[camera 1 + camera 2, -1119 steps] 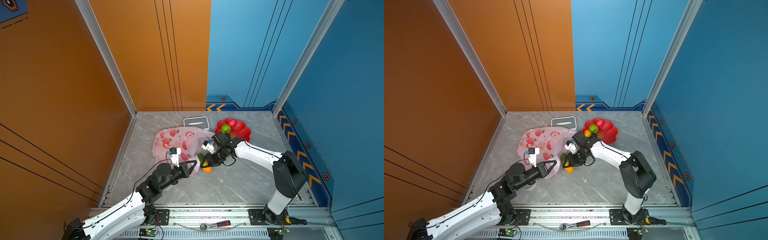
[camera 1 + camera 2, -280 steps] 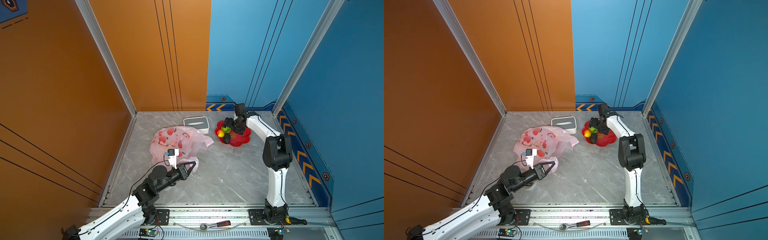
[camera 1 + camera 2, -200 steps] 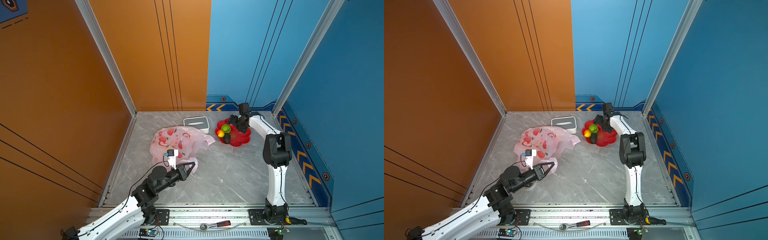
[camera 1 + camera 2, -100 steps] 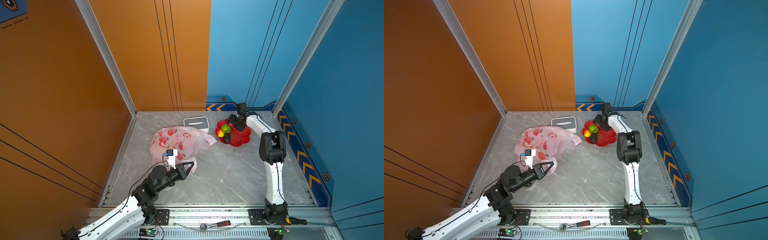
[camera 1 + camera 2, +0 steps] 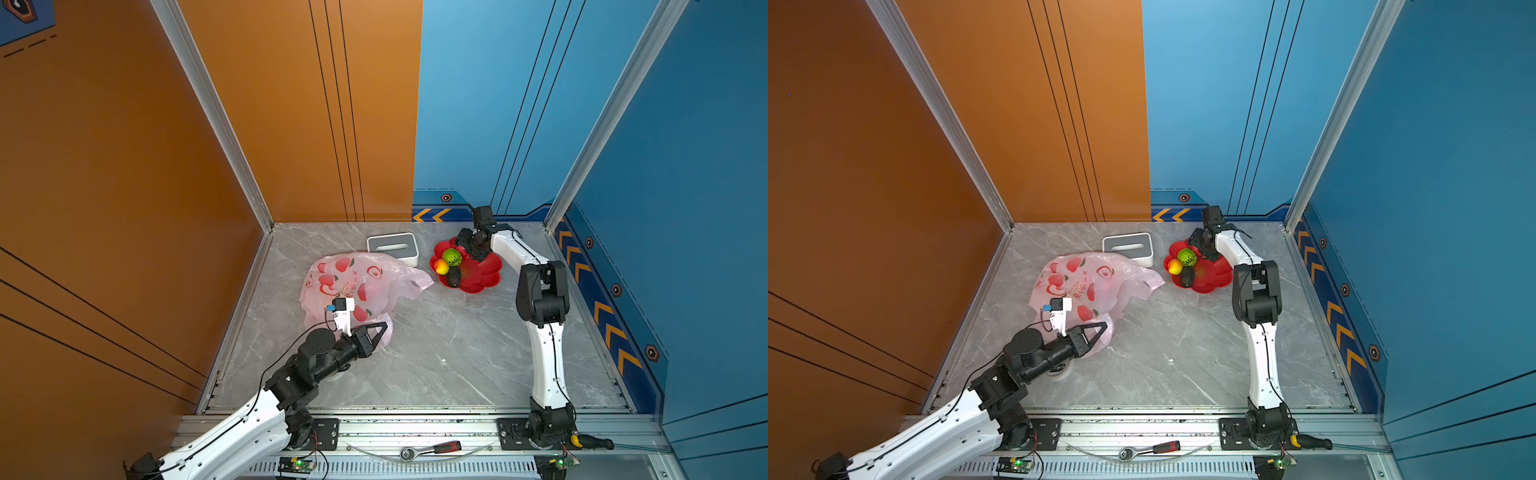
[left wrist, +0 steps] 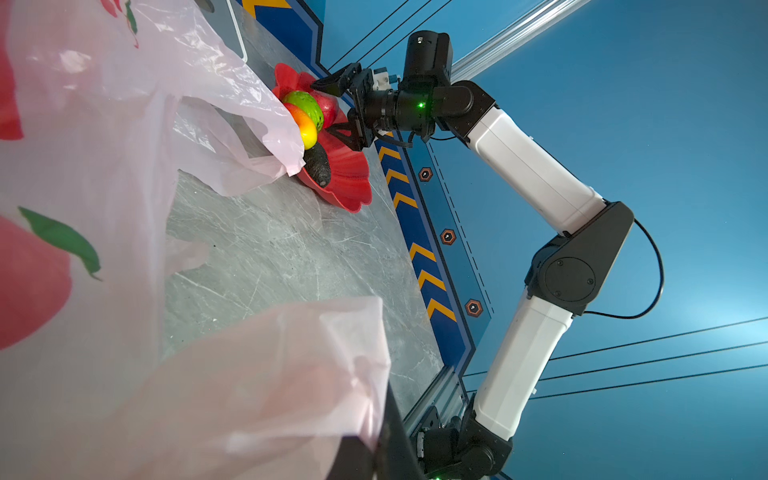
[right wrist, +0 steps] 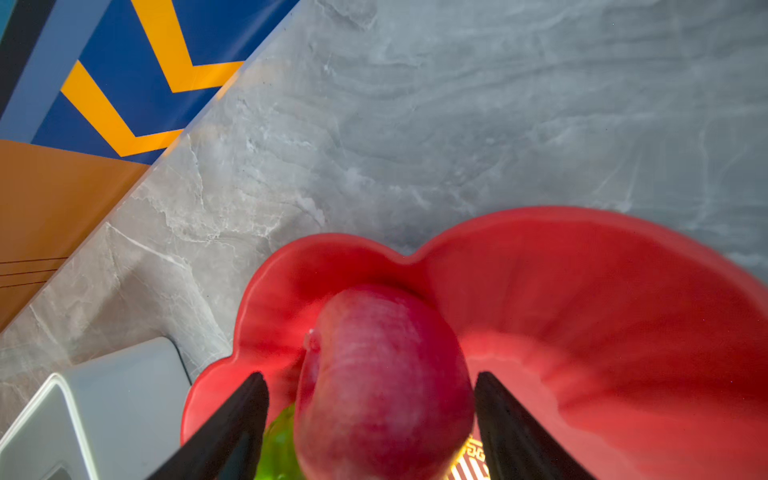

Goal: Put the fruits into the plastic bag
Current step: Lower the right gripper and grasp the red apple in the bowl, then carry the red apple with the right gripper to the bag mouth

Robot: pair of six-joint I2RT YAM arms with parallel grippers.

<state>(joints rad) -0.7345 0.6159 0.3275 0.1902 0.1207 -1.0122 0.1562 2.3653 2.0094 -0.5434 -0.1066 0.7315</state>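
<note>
The right gripper [image 7: 369,374] is down in the red flower-shaped dish [image 7: 602,316], its two black fingers [image 7: 232,428] standing fairly wide on either side of a pink-red fruit [image 7: 382,386]. One finger is almost against the fruit's skin and the other shows a sliver of dish between, so it straddles the fruit without clamping it. In the right wrist view a bit of the green round fruit [image 7: 280,449] peeks out just beside the pink-red one.

In both top views the right gripper [image 5: 463,245] sits over the far rim of the dish [image 5: 482,278]. In front of it the green fruit [image 5: 452,256], a yellow-red mango [image 5: 441,266] and a dark avocado [image 5: 454,276] lie packed together, touching, along the dish's left side. Left of the dish stands the white-and-grey tissue box [image 5: 392,248], near the back wall.

The plastic bag [image 5: 353,282], pale pink with red apples printed on it, lies crumpled on the grey marble tabletop [image 5: 436,353]. One loose flap reaches toward the dish and stops just beside its rim.

At the bag's near end the left gripper [image 5: 380,330] has its fingers pinched together on a bunched fold of the film. In the left wrist view the pink plastic drapes right over the finger. I cannot tell from here whether any fruit is inside the bag.
</note>
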